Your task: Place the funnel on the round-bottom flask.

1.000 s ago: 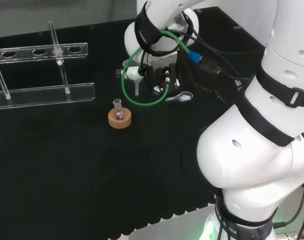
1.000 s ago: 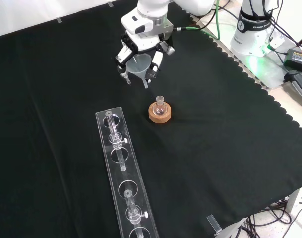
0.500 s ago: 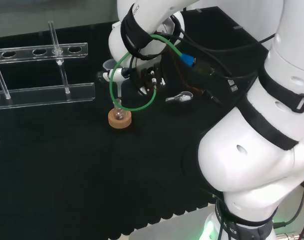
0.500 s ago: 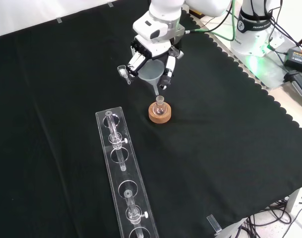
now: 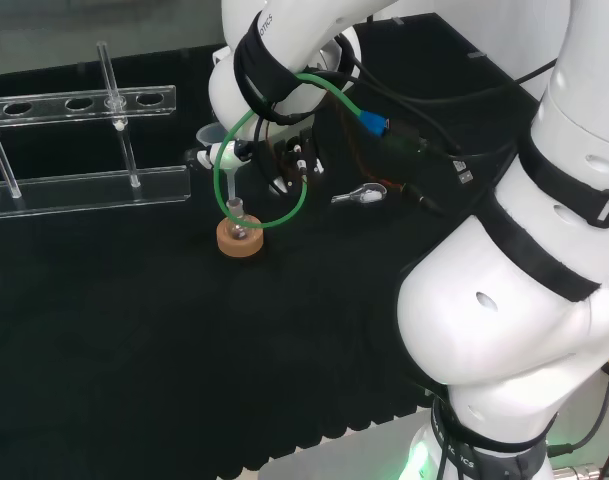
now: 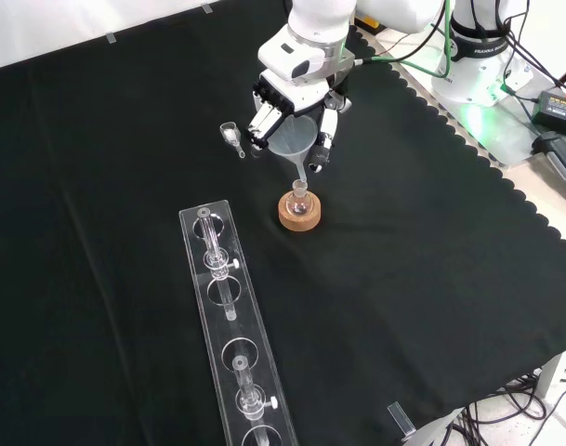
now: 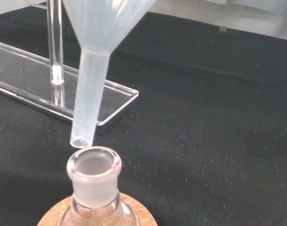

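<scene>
Since the earlier frames the robot hand has carried the translucent white plastic funnel away from the counter's far edge in the front view and over the flask, so that the funnel's stem tip now hangs just above the neck instead of off to one side. The black and white robot hand holds the funnel by its cone, with fingers curled round it on both sides in the front view. The small clear glass round-bottom flask sits upright in its round cork ring stand on the counter's black cloth, near the middle of the counter. In the wrist view the funnel's stem is slightly tilted and its open end sits just above the rim of the flask's mouth, toward one side of it, not yet inside. A long clear plastic test-tube rack with holes along it stands near the flask, toward the near edge of the counter in the front view, holding thin clear tubes. A small clear scoop lies on the cloth just beside the robot hand in the front view.
</scene>
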`<act>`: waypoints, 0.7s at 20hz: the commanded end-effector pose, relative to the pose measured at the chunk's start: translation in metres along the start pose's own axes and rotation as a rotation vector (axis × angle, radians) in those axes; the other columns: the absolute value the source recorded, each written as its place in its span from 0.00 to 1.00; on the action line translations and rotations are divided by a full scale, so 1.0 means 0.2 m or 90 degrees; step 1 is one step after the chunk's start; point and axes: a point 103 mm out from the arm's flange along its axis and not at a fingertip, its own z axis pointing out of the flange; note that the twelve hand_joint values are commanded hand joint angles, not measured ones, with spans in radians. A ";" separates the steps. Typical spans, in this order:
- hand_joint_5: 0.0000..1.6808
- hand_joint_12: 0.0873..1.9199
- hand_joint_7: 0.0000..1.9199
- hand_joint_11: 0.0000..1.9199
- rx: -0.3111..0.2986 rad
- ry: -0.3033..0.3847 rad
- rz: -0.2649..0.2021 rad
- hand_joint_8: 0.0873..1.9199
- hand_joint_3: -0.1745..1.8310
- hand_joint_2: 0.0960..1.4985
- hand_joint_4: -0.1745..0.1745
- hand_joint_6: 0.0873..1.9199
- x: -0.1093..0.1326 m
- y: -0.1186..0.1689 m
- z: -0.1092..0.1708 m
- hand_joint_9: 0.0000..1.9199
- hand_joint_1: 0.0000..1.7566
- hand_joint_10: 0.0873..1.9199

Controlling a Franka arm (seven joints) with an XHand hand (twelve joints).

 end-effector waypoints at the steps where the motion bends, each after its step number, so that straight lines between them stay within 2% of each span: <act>1: 0.62 0.71 0.71 1.00 0.009 0.013 0.006 0.69 0.11 0.69 0.47 0.46 0.01 0.02 0.05 0.98 0.62 0.59; 14: 0.62 0.71 0.71 1.00 0.033 0.057 0.035 0.69 0.11 0.69 0.48 0.46 -0.09 0.04 0.19 0.99 0.62 0.59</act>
